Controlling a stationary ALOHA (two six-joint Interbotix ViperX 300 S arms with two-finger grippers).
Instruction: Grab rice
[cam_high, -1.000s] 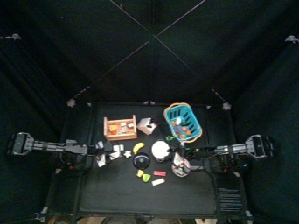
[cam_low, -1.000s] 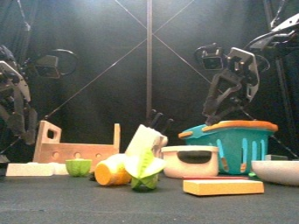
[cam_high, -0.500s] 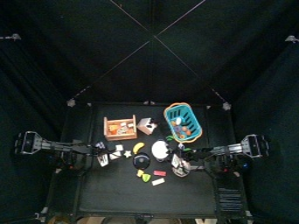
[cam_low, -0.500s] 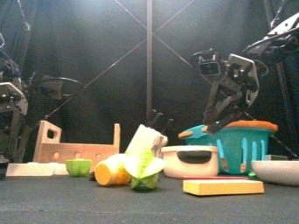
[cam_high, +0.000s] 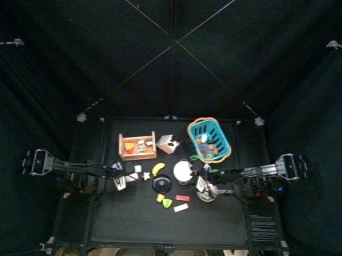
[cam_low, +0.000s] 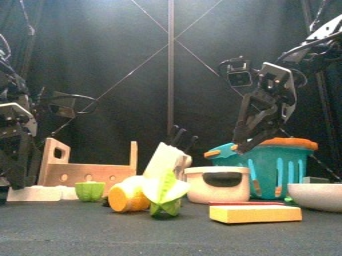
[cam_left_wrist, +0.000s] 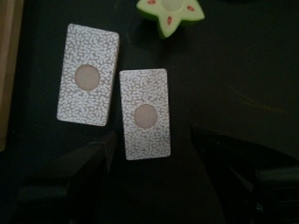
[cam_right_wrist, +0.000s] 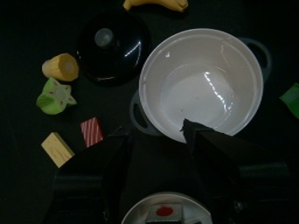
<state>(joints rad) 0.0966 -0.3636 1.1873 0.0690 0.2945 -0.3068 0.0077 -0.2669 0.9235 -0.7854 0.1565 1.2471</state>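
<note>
There is an empty round white pot with dark handles near the table's middle. From the front it shows as a white pot shape (cam_low: 218, 185). In the right wrist view it is a glossy white hollow round (cam_right_wrist: 205, 74) just ahead of my right gripper (cam_right_wrist: 158, 144). That gripper is open, empty and hanging above and apart from it. My left gripper (cam_left_wrist: 170, 175) is open over two speckled cards (cam_left_wrist: 146, 114) at the table's left, holding nothing.
A black lid (cam_right_wrist: 111, 44) lies beside the white pot, with a banana (cam_right_wrist: 158, 4) beyond. A white bowl (cam_high: 205, 184) sits under the right wrist. The teal basket (cam_high: 207, 139) and wooden crate (cam_high: 138, 146) stand behind. Small food pieces, including a yellow block (cam_low: 254, 213), lie in front.
The left arm has come down and moved inward over the speckled cards. The right arm shifted slightly toward the middle, then held. Nothing on the table has moved.
</note>
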